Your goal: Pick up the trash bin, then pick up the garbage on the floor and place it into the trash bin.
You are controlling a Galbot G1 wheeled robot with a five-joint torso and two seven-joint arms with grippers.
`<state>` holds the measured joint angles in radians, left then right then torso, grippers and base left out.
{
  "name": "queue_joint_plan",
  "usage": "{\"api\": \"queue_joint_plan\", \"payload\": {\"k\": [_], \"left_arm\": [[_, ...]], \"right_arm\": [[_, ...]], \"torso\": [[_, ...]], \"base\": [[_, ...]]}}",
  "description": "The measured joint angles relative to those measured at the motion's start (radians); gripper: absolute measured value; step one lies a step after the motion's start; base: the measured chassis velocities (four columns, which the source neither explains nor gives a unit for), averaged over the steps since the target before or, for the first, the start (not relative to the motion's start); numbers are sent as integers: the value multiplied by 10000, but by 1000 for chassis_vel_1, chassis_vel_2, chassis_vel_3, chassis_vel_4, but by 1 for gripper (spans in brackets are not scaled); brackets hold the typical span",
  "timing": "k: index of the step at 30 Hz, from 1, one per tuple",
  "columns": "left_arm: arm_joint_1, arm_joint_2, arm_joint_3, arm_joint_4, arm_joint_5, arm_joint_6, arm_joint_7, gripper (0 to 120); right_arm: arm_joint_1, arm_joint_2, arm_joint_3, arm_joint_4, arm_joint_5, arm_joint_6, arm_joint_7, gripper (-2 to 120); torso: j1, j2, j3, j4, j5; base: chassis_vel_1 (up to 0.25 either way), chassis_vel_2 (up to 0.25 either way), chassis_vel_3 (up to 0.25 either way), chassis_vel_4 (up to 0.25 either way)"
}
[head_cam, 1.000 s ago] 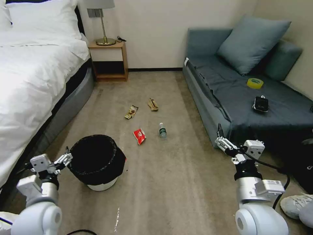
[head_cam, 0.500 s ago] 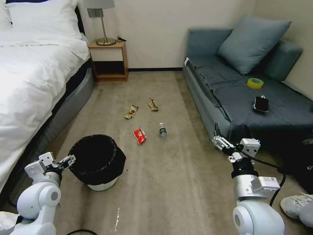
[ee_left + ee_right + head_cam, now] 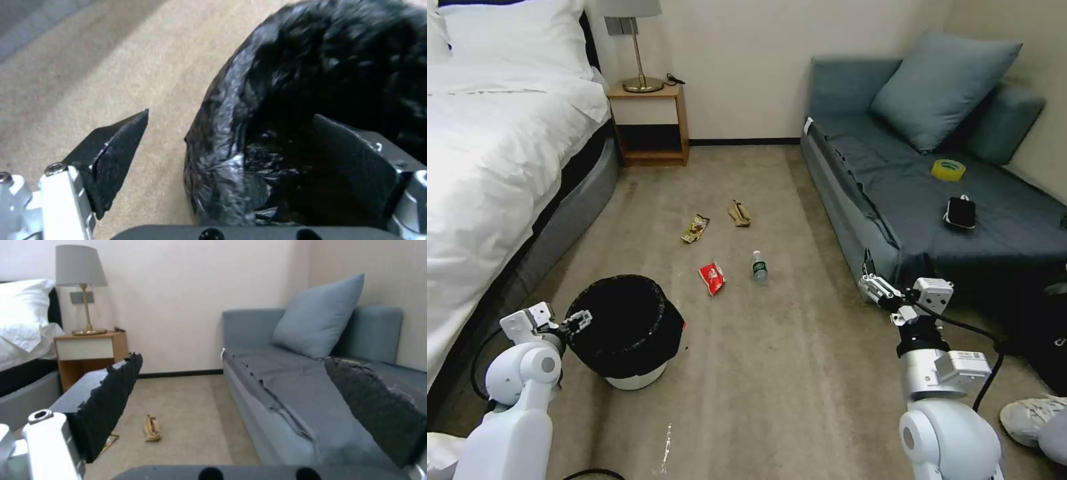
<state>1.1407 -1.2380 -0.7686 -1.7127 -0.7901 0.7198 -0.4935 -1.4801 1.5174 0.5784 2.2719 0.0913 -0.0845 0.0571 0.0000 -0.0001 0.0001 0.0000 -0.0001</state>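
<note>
The trash bin point(image 3: 626, 330), white with a crinkled black bag, stands on the carpet at the near left. My left gripper point(image 3: 579, 319) is open at its left rim. In the left wrist view the left gripper point(image 3: 231, 116) straddles the bin's bagged rim point(image 3: 222, 140), one finger point(image 3: 113, 156) outside over the carpet and the other inside. The garbage lies farther out: a clear bottle point(image 3: 759, 267), a red packet point(image 3: 712, 278), a brown-gold wrapper point(image 3: 695, 229) and a tan scrap point(image 3: 739, 213). My right gripper point(image 3: 872, 287) hangs open and empty beside the sofa's front.
A white bed point(image 3: 494, 167) runs along the left; a nightstand point(image 3: 650, 123) with a lamp stands at the far wall. The blue sofa point(image 3: 894, 200) on the right carries a yellow tape roll point(image 3: 948, 170) and a black device point(image 3: 960, 213). A person's shoe point(image 3: 1030, 417) lies near right.
My left arm has dropped and its gripper has moved right onto the bin's rim. The right gripper has drifted slightly left. The bin and the litter have not moved.
</note>
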Motion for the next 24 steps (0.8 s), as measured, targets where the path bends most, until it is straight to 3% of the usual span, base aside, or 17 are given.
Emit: {"api": "queue_joint_plan", "payload": {"k": [10,14,24], "left_arm": [[-142,-22,60,454,-263,128,-112,97],[-161,-48,63,524,-530,152,-225,91],[-169,-93,7,634,-776,121,-251,54]], "right_arm": [[83,37,-2,-94,-2,-9,-3,100],[111,53,-21,-129,-9,-9,-3,100],[168,53,-39,-234,-25,35,1,100]], "torso": [[0,0,0,0,1],[0,0,-1,1,5],[-1,1,-2,1,7]], "base": [[0,0,0,0],[0,0,0,0],[0,0,0,0]]}}
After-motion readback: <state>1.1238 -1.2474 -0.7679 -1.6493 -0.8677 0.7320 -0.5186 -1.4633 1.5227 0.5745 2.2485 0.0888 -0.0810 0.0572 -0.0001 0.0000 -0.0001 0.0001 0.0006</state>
